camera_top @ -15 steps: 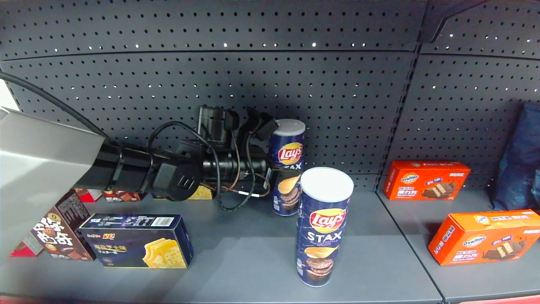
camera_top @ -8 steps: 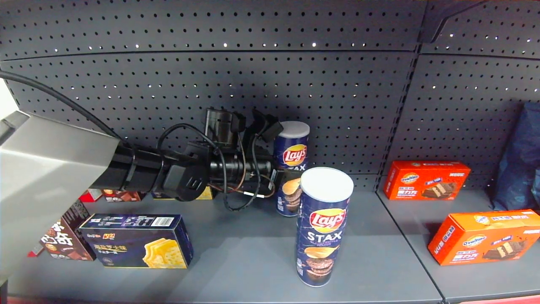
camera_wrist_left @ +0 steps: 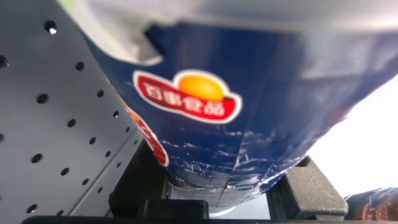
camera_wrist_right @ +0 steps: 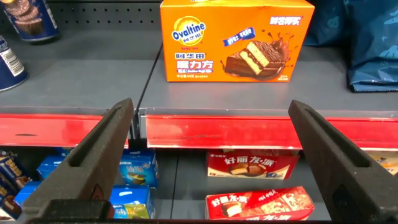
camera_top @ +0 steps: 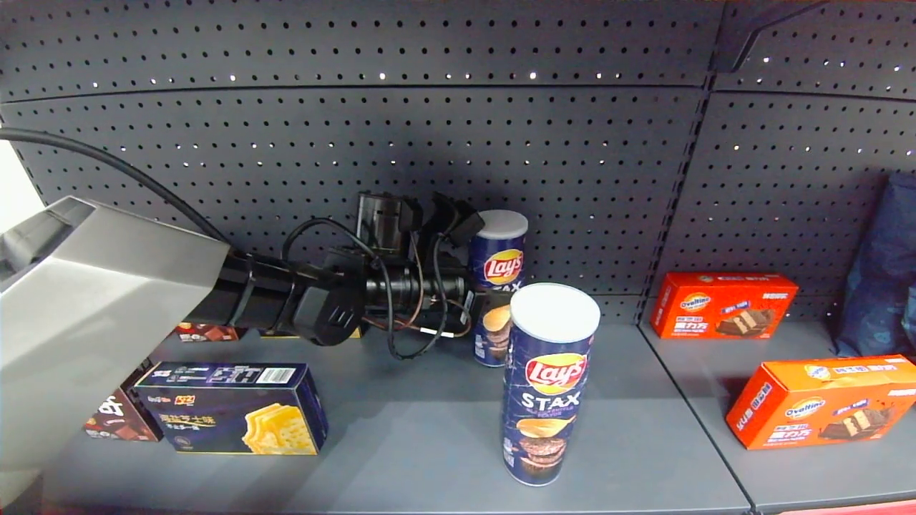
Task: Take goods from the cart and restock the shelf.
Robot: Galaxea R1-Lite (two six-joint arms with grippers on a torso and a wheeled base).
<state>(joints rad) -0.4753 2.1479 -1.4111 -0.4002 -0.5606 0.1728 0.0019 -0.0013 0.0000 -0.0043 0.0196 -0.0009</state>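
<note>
Chip can (camera_top: 499, 257) behind twin can (camera_top: 547, 386), near pegboard (camera_top: 572, 179)

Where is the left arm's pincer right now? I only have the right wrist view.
Observer: The left pincer is far back over the grey metal shelf, shut on a tall dark blue crisp tube with a white lid, upright near the black pegboard wall.
Operator: Anything else on that side of the shelf?
Observer: A dark blue rectangular cardboard cracker box lies near the front edge, to the robot's left of the tube.
</note>
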